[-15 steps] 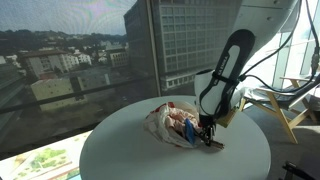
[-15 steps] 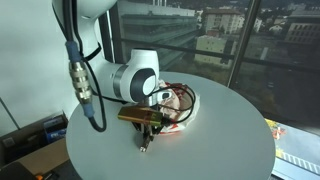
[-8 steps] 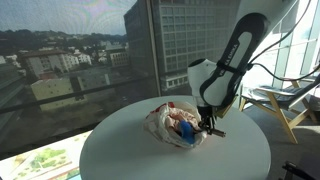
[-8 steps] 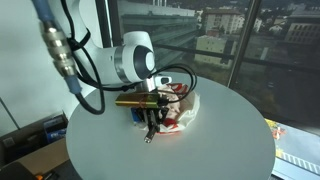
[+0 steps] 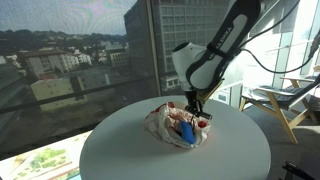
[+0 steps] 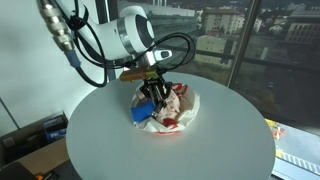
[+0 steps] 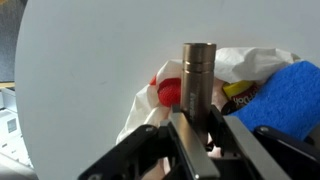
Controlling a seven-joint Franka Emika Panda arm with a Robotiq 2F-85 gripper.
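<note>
My gripper (image 7: 201,128) is shut on a grey-brown cylinder like a marker (image 7: 197,78), which sticks out past the fingertips. Both exterior views show the gripper (image 5: 190,107) (image 6: 157,93) hanging just above a crumpled white plastic bag (image 5: 163,124) (image 6: 180,108) on a round white table (image 5: 120,152) (image 6: 200,150). The bag (image 7: 252,62) holds a blue item (image 7: 291,96) (image 5: 187,133) (image 6: 143,112), a red item (image 7: 169,93) and a yellow wrapper (image 7: 238,88). The marker's tip is over the middle of the bag.
Large windows with a city view stand behind the table. A wooden chair (image 5: 275,105) is at the far right, beyond the table edge. Black cables (image 6: 85,60) hang from the arm.
The gripper has risen from the tabletop beside the bag and moved over the bag, with the marker still in it.
</note>
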